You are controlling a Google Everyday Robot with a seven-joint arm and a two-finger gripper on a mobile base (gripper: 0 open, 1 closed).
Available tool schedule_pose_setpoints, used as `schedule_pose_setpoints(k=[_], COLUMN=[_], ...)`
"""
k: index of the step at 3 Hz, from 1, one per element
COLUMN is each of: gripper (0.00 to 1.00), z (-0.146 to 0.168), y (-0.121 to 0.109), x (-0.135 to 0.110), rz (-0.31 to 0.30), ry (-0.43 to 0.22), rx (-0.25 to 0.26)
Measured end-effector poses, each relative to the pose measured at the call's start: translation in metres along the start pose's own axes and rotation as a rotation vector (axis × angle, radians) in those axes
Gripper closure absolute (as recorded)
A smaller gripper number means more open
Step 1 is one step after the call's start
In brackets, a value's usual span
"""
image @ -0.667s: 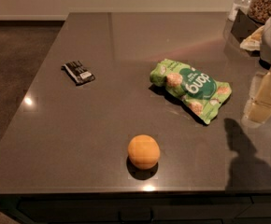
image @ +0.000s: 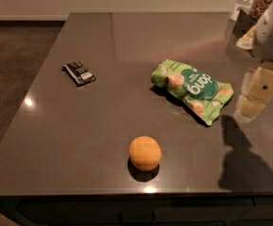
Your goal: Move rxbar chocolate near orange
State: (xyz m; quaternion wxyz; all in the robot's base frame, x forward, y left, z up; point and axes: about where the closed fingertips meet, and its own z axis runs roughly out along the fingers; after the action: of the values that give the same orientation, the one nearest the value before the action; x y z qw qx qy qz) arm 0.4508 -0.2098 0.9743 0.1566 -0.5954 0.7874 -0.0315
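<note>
The rxbar chocolate [image: 79, 73] is a small flat black bar with white label marks, lying on the left part of the dark table. The orange [image: 145, 153] sits near the table's front edge, well apart from the bar. My gripper [image: 259, 92] hangs at the right edge of the view, above the table's right side, just right of the green snack bag and far from the bar. It holds nothing that I can see.
A green snack bag [image: 192, 89] lies at centre right, between the gripper and the bar. Jars and a bottle [image: 255, 4] stand at the back right corner. The dark table [image: 103, 121] ends at the left and front edges.
The gripper has shifted slightly to the left, toward the green bag. The bar, orange and bag have not moved.
</note>
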Motion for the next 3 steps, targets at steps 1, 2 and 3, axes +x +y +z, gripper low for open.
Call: schedule_pose_setpoints(k=[1,2,3], gripper=[0.0,0.0,0.0], z=[0.017,0.047,0.072], y=[-0.017,-0.038,-0.052], x=[-0.022,-0.057,-0.089], rz=[0.026,0.082,0.155], ry=[0.008,0.016,0.014], rx=[-0.016,-0.034,-0.036])
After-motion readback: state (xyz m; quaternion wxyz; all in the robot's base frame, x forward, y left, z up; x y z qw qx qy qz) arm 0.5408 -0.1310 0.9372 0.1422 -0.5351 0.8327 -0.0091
